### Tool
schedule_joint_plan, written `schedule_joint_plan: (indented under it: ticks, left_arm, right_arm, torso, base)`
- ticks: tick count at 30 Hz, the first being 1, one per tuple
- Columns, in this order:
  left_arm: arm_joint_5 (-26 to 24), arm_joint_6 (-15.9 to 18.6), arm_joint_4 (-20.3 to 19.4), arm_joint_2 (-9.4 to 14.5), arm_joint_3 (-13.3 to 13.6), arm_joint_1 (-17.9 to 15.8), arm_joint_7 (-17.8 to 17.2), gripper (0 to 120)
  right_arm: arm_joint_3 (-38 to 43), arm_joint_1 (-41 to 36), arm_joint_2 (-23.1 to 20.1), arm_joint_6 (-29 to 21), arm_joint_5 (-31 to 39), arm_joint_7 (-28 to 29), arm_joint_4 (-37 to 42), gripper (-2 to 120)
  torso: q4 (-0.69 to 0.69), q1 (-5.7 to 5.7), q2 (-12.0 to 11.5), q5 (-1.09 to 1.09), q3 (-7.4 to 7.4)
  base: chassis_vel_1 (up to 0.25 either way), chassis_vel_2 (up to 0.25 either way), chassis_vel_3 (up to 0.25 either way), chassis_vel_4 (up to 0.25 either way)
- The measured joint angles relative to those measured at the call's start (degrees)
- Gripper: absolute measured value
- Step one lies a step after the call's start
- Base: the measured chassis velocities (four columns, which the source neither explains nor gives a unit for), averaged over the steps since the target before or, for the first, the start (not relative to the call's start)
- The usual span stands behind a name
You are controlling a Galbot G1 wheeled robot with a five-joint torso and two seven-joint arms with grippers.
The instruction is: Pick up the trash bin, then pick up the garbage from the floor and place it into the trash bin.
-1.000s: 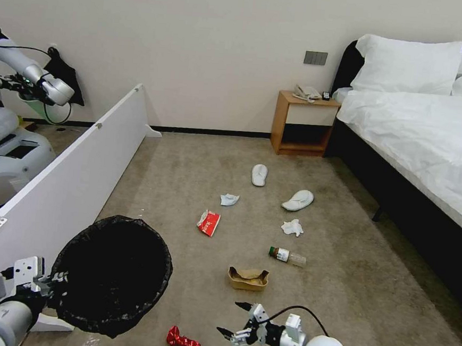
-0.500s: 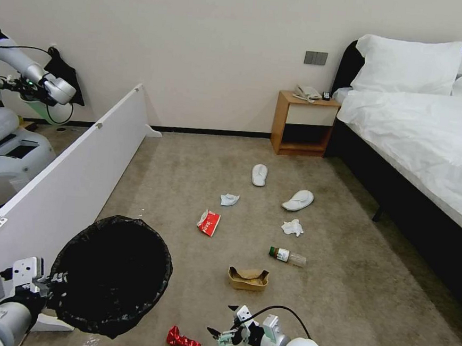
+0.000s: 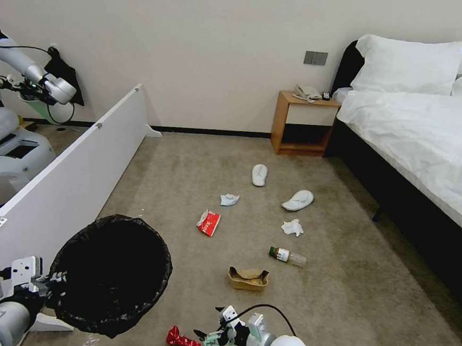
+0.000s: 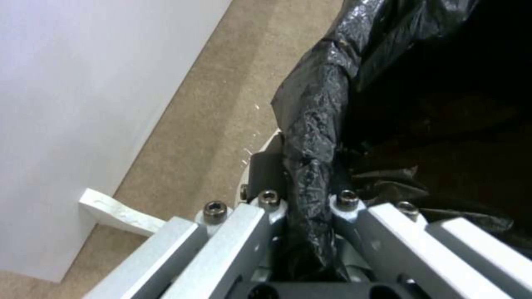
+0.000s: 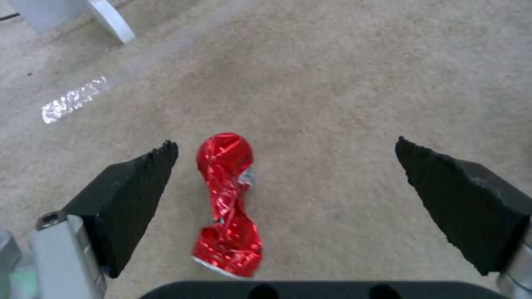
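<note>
1. Head view: the trash bin (image 3: 112,274), lined with a crinkly black bag, sits at the lower left of the frame beside a long white board (image 3: 64,186). The left claw (image 3: 52,279) clamps the bin's rim at its left edge.
2. Head view, bottom centre: the right claw (image 3: 209,323) hangs low over the carpet with its fingers spread — just right of the crushed red can (image 3: 183,343), not touching it.
3. Head view, middle of the frame: the rest of the garbage lies scattered on the carpet — a brown cardboard scrap (image 3: 248,278), a small bottle (image 3: 287,256), a red-and-white wrapper (image 3: 209,222), two crumpled tissues (image 3: 292,227) and (image 3: 229,199), and two white slippers (image 3: 259,174) and (image 3: 298,200).
4. Head view, right side: a bed (image 3: 426,130) with white linen, and a wooden nightstand (image 3: 304,124) against the wall.
5. Left wrist view: the left claw (image 4: 307,199) is closed on the bin's bagged rim (image 4: 310,137), the black plastic pinched between its two fingers; the white board (image 4: 72,95) fills the left of the frame.
6. Right wrist view: the right claw (image 5: 285,166) is wide open, its dark pads (image 5: 139,182) apart. The red can (image 5: 227,203) lies on the carpet between them, close to the pad at the frame's left.
</note>
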Motion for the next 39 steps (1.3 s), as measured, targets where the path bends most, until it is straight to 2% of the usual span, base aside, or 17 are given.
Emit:
schedule_joint_plan:
  ticks: [11,17,22,25,29,39]
  left_arm:
    - [-0.2,0.0,0.2,0.3,0.0,-0.2,0.0,2]
    - [-0.4,0.0,0.2,0.5,-0.2,-0.1,0.0,2]
    - [-0.9,0.0,-0.1,0.7,-0.6,0.1,-0.1,2]
    - [-1.1,0.0,-0.2,0.8,-0.8,0.1,-0.1,2]
    - [-1.2,0.0,-0.2,0.8,-0.8,0.2,-0.1,2]
    - [-1.1,0.0,-0.3,0.5,-0.5,0.3,-0.1,2]
  right_arm:
    - [-2.7,2.3,1.7,-6.7,5.2,0.7,0.1,100]
    - [-4.3,3.1,2.1,-11.3,11.9,1.9,0.3,100]
    - [-3.7,3.1,4.0,-15.8,18.8,4.3,0.2,100]
    - [-3.6,2.8,4.1,-17.0,20.4,5.1,0.2,100]
    - [-3.5,2.4,4.1,-18.4,21.4,6.0,0.3,100]
    - [-1.8,1.6,5.4,-26.9,20.3,11.4,0.8,100]
  torso:
    - [0.0,0.0,0.0,0.0,0.0]
    - [-0.01,0.0,0.0,0.0,0.0]
    - [0.01,0.0,0.0,0.01,0.0]
    - [0.0,0.0,0.0,0.0,0.0]
    - [-0.01,0.0,0.0,0.0,0.0]
    - [0.0,0.0,0.0,0.0,0.0]
  base:
    - [0.0,0.0,0.0,0.0]
    - [0.0,0.0,0.0,0.0]
    - [0.0,0.0,0.0,0.0]
    - [0.0,0.0,0.0,0.0]
    - [0.0,0.0,0.0,0.0]
    - [0.0,0.0,0.0,0.0]
